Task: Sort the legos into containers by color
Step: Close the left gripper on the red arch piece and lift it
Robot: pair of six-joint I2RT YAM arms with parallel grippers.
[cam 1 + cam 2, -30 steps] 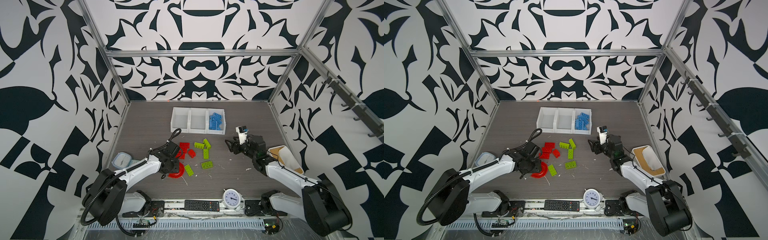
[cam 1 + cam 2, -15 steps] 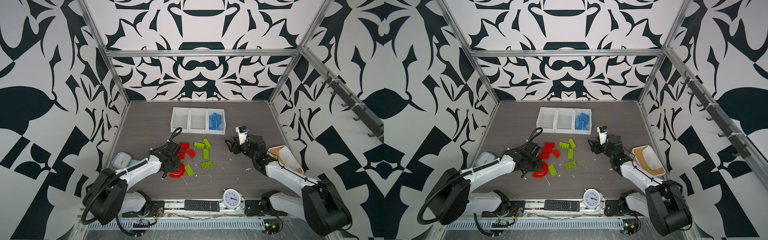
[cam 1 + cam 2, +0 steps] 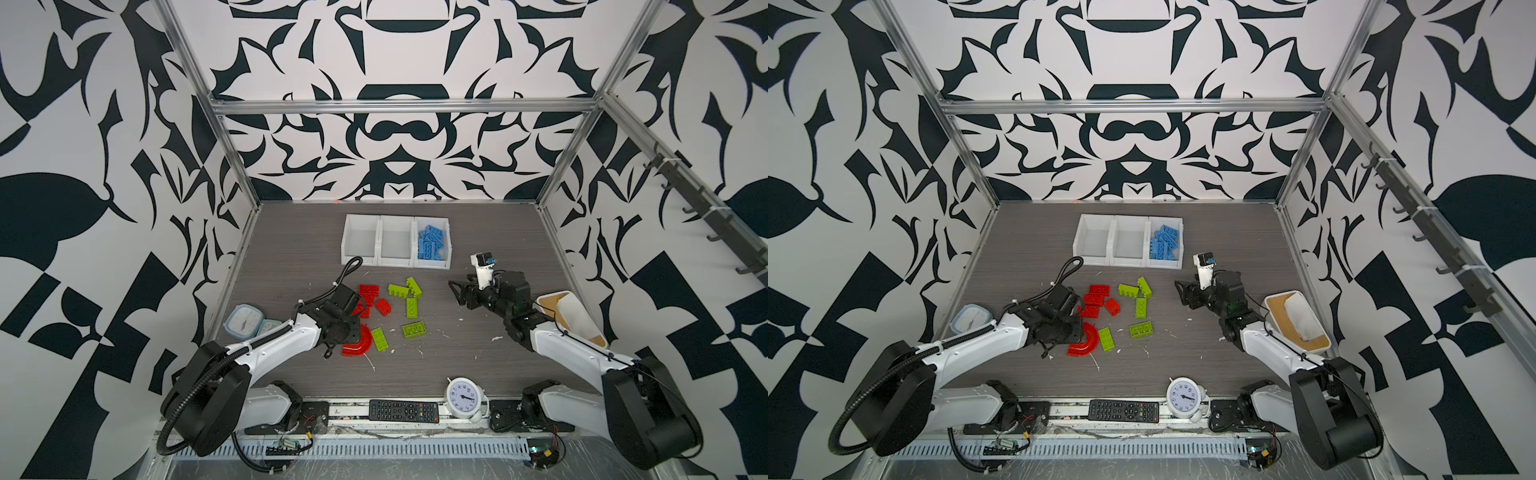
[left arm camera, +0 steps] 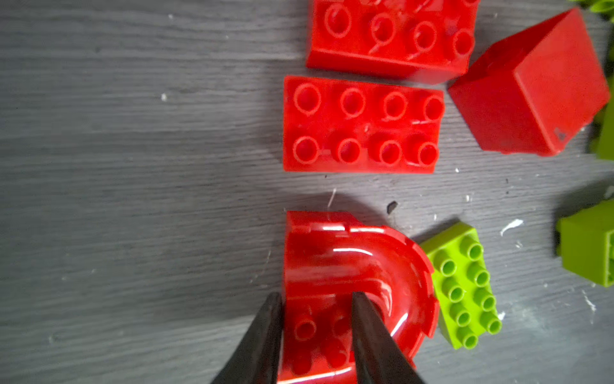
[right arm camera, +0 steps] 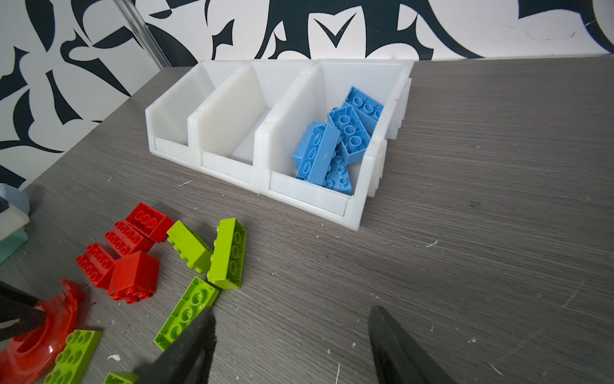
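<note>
My left gripper (image 4: 315, 299) is shut on the studded end of the red arch lego (image 4: 352, 262), which lies on the table; in both top views the arch (image 3: 360, 345) (image 3: 1088, 344) sits under that gripper (image 3: 348, 336). Red bricks (image 3: 368, 291) and lime green bricks (image 3: 412, 307) lie loose just beyond, one green brick (image 4: 465, 286) touching the arch. Of the three white containers (image 3: 358, 261) at the back, the right one holds several light blue legos (image 3: 433, 243) (image 5: 335, 143). My right gripper (image 5: 290, 311) (image 3: 456, 293) hangs open over bare table, right of the green bricks.
A white tub with tan interior (image 3: 569, 316) stands at the right edge. Small lidded boxes (image 3: 243, 322) sit at the left edge. A white clock (image 3: 463, 397) and a black remote (image 3: 404, 410) lie along the front rail. White crumbs dot the table.
My left jaws have closed onto the red arch. The right jaws have spread a little wider. Neither arm has moved noticeably.
</note>
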